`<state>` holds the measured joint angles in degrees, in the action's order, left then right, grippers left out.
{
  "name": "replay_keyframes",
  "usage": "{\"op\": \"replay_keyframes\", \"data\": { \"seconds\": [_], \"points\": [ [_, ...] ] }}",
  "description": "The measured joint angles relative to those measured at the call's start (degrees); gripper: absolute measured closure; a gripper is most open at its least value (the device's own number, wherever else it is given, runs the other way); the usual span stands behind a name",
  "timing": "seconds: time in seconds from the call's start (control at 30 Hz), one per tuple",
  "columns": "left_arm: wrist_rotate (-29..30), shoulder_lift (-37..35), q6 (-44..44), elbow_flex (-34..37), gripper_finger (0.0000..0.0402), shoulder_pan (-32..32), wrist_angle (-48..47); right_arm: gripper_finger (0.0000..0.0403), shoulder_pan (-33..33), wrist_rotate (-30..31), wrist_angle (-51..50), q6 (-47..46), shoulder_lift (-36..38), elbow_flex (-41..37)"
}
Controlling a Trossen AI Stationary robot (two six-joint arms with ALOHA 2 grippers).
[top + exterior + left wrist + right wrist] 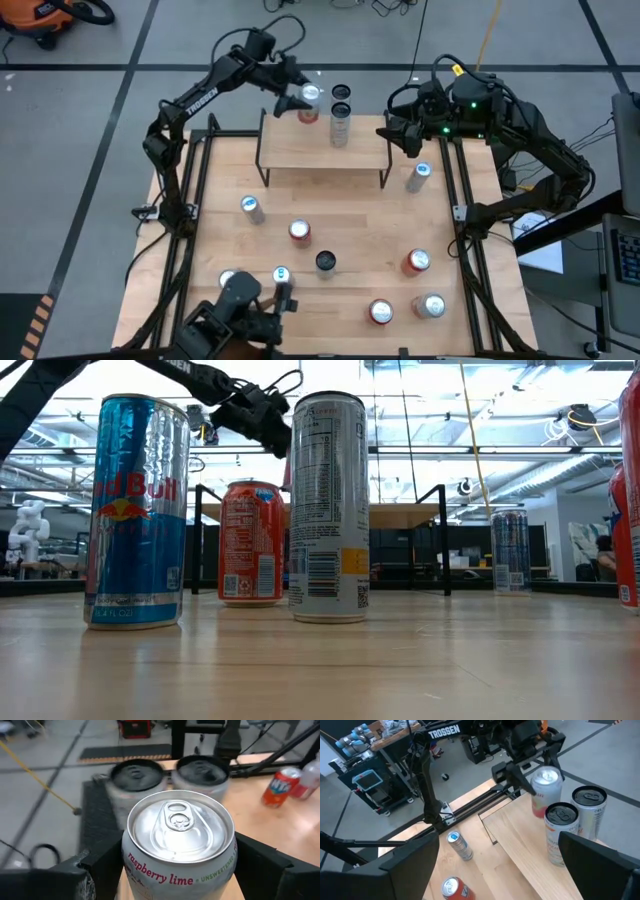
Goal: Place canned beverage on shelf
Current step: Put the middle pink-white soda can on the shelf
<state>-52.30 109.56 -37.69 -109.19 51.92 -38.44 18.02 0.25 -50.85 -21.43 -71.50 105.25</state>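
Note:
A silver-topped can [179, 827] labelled "raspberry lime" has a pinkish-red body [544, 790]. It stands upright over the far left part of the shelf [325, 148], a light wood top on thin black legs. My left gripper [303, 99] is shut on it. Two dark-topped cans [341, 95] [340, 122] stand on the shelf just beside it. My right gripper [405, 135] hangs open and holds nothing, above the shelf's right end. My left gripper pinches the can's side wall just below the rim [131, 862] between its two fingers, one finger [107, 870] on each side. The fingers come from the shelf's far left, slanting slightly down. The can is upright; whether its base rests on the shelf I cannot tell.
Several cans stand loose on the tabletop in front of the shelf, among them a blue one [138, 510], an orange one [250, 545] and a tall silver one [328, 505]. Another silver can [419, 176] stands by the shelf's right legs. A dark device [240, 318] sits at the near edge.

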Motion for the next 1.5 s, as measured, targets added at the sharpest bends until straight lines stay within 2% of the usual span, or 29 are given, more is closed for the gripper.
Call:
{"op": "replay_keyframes", "data": {
  "seconds": [0.1, 0.27, 0.53, 0.9, 1.23, 1.5],
  "points": [
    [-1.2, 0.0, -2.1, 0.0, 0.0093, 2.2, 1.5, 0.0014, 0.0, 0.0, 0.0, 0.0, 0.0, 0.0],
    [-6.8, 1.3, -1.7, -0.1, 0.0093, 4.8, 2.5, 0.0014, 0.0, 0.5, 0.0, 0.0, 0.0, 0.0],
    [-9.2, 3.4, -1.7, -0.1, 0.0093, 3.9, 3.0, 0.0014, 0.0, 1.6, 0.0, -0.4, 0.0, 0.0],
    [-7.3, 7.7, -1.8, 0.0, 0.0093, 2.7, 2.7, 0.0014, 0.0, 1.6, 0.0, -0.6, -0.8, 0.0],
    [-7.0, 8.2, -1.8, 0.0, 0.0093, 2.3, 3.0, 0.0014, 0.0, 1.7, 0.0, -0.5, -1.0, 0.0],
    [-3.3, 8.1, -1.7, -0.1, 0.0093, 1.6, 2.2, 0.0014, 0.8, 1.6, 0.0, -0.2, -1.0, 0.0]
  ]
}}
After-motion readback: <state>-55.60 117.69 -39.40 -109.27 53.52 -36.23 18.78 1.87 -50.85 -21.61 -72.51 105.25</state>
